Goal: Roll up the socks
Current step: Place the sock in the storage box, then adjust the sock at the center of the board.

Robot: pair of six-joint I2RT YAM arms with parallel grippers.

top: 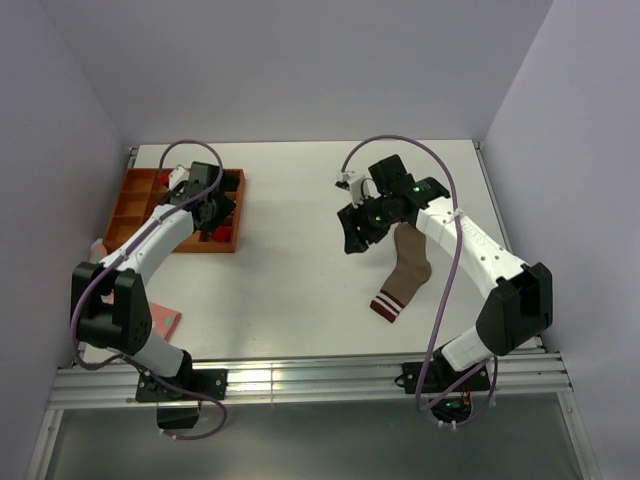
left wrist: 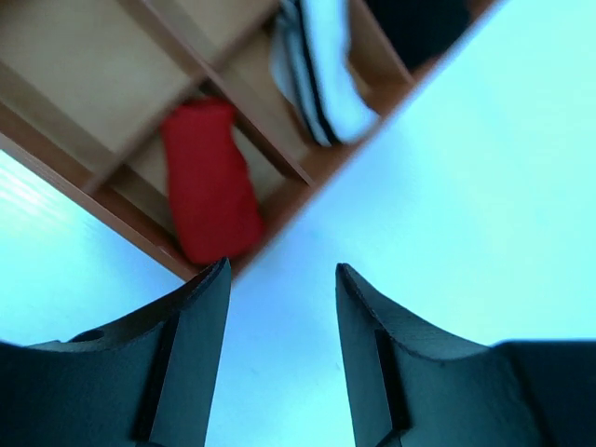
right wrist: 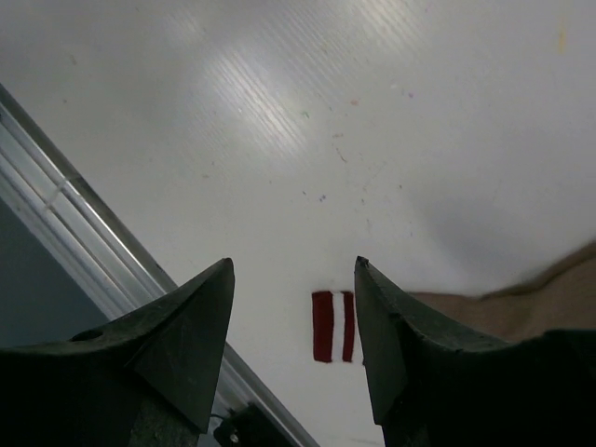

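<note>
Tan-brown and unrolled, the tan sock (top: 410, 262) lies stretched on the white surface (top: 290, 220). Its striped cuff (top: 388, 303) points toward the near edge and its toe end is tucked under the right arm. The red sock (left wrist: 209, 182) sits bunched in a compartment of the orange tray (top: 135, 185), so the tan one looks like the work left to do.

The right gripper (right wrist: 293, 321) hangs above the surface with its jaws spread and nothing between them. The cuff shows in the gap below, and tan fabric lies just past its right finger. The left gripper (left wrist: 279, 321) is also spread and empty, hovering at the tray's corner just beside the red sock.

To roll well, the right gripper should probably come down on one end of the sock, pinch both layers, and turn the fabric over itself in short tucks. Holding the far end down would help, and that calls for the left arm, which is well apart from it now.

A white and black striped item (left wrist: 317, 74) fills a neighbouring compartment. A pink thing (top: 165, 322) lies by the left arm's base. The right arm's purple cable (top: 446, 290) loops just beside the sock and could snag it. The metal rail (right wrist: 84, 242) at the near edge leaves little room beyond the cuff.
</note>
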